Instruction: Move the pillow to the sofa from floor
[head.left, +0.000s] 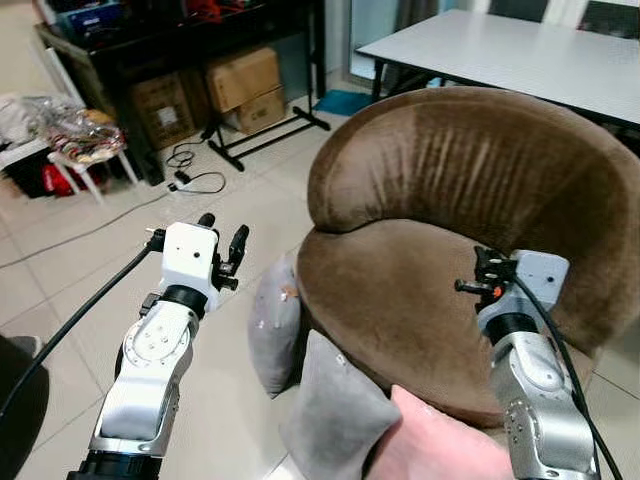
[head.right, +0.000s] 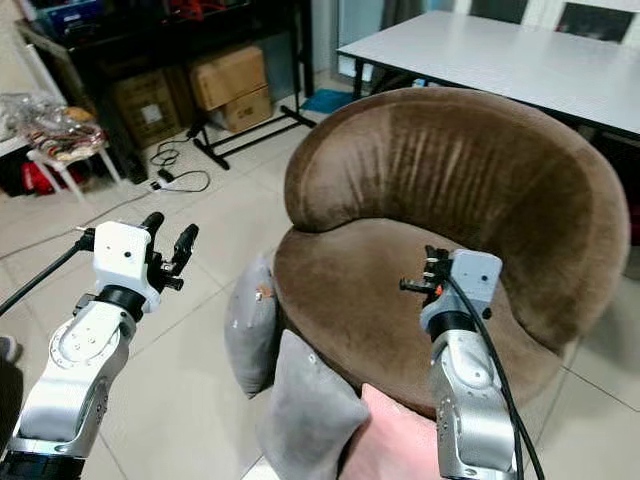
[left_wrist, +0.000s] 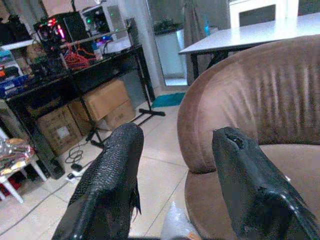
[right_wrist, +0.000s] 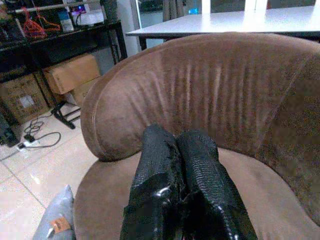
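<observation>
— Grey pillow (head.left: 272, 325) stood where?
— On the floor (head.left: 90, 280), leaning against your brown sofa (head.left: 450, 250)'s left side.
— Your grippers?
— Left gripper (head.left: 222, 243) was spread wide; right gripper (right_wrist: 177, 172) was pressed together, empty, over the seat.

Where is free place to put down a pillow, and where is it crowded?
The brown sofa seat is bare between its curved back and the right gripper. Open tiles lie between the left gripper and the cardboard boxes. The floor at the sofa's front-left is crowded by two grey pillows.
</observation>
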